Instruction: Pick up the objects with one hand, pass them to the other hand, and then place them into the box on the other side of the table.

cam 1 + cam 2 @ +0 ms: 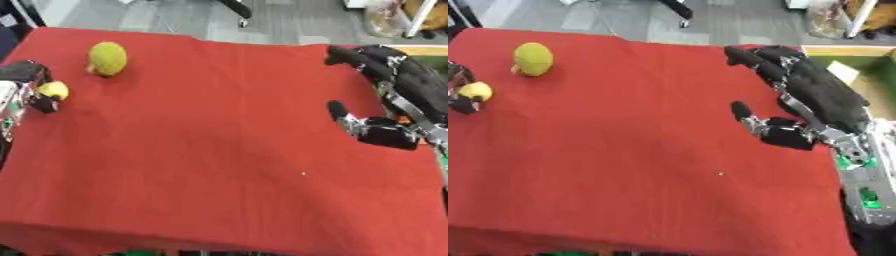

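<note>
Left hand (26,90) at the table's left edge, fingers curled round a small round yellow fruit (54,89) — lifted just off the red tablecloth (227,150). Right hand (785,107) spread open over the cloth's right side, holding nothing. Bigger yellow-green lumpy fruit (108,58) lies nr far-left corner. Grey floor beyond — box partly visible at the right, behind the right hand

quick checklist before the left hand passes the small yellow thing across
1. Left hand curled round the small yellow object: ok.
2. Right hand holds nothing, fingers relaxed over the red cloth: ok.
3. Hands close enough for the handover: not ok, they sit at opposite sides of the table.
4. Cloth between the hands free of obstacles: ok.
5. Larger yellow-green fruit out of the path, at the far left: ok.
6. Target box located: ok.
</note>
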You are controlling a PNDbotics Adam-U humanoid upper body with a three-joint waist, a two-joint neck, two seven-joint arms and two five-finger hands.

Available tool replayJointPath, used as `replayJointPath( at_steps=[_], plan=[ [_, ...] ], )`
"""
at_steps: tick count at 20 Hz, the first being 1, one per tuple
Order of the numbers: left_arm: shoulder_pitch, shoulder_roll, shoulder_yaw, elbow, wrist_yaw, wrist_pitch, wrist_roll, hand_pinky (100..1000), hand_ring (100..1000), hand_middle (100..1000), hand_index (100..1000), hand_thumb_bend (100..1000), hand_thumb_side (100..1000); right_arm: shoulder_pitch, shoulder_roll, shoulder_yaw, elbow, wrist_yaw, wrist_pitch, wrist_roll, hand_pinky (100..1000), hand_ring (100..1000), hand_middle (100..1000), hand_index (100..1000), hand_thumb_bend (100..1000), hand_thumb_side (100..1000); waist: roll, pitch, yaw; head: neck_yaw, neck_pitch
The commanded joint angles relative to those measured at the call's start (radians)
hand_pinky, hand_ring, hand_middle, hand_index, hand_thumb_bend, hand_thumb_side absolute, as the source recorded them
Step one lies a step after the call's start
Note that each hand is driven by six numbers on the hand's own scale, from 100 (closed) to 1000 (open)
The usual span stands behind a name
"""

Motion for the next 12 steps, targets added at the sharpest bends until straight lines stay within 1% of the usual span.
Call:
replayJointPath(
  at_steps=[1,3,5,7,9,10,12],
  plan=[
    [-0.004,0.024,0.014,-0.037,0.052,-0.018,-0.011,640,516,481,578,123,100,-0.012,-0.003,0.0,-0.007,-0.01,-0.004,0.001,825,787,777,1000,145,100,0.016,-0.004,0.001,-0.001,-0.002],
    [0.001,0.027,0.013,-0.093,0.115,-0.039,-0.023,638,506,468,557,103,100,-0.012,-0.004,0.003,-0.006,-0.011,-0.005,0.002,825,786,777,1000,145,100,0.016,-0.004,0.002,-0.004,-0.002],
    [0.01,0.034,0.004,-0.182,0.213,-0.071,-0.048,642,501,460,544,100,100,-0.015,-0.005,0.006,-0.007,-0.014,-0.008,0.003,825,786,777,1000,149,100,0.016,-0.005,0.004,-0.006,-0.002],
    [0.021,0.047,-0.019,-0.284,0.322,-0.101,-0.083,649,502,459,539,100,100,-0.017,-0.006,0.01,-0.009,-0.016,-0.011,0.004,827,787,778,1000,163,100,0.017,-0.006,0.005,-0.006,-0.002],
    [0.033,0.06,-0.055,-0.389,0.444,-0.127,-0.125,653,501,457,535,100,100,-0.02,-0.007,0.016,-0.012,-0.018,-0.015,0.007,828,787,780,1000,173,100,0.018,-0.007,0.005,-0.007,-0.002],
    [0.039,0.067,-0.067,-0.426,0.492,-0.127,-0.144,653,501,457,535,100,100,-0.021,-0.007,0.017,-0.014,-0.018,-0.017,0.007,828,787,780,1000,173,100,0.018,-0.007,0.006,-0.008,-0.002],
    [0.046,0.077,-0.077,-0.467,0.543,-0.112,-0.167,653,501,457,535,100,100,-0.021,-0.007,0.019,-0.015,-0.019,-0.018,0.009,828,787,780,1000,173,100,0.018,-0.007,0.005,-0.008,-0.002]
  ],
)
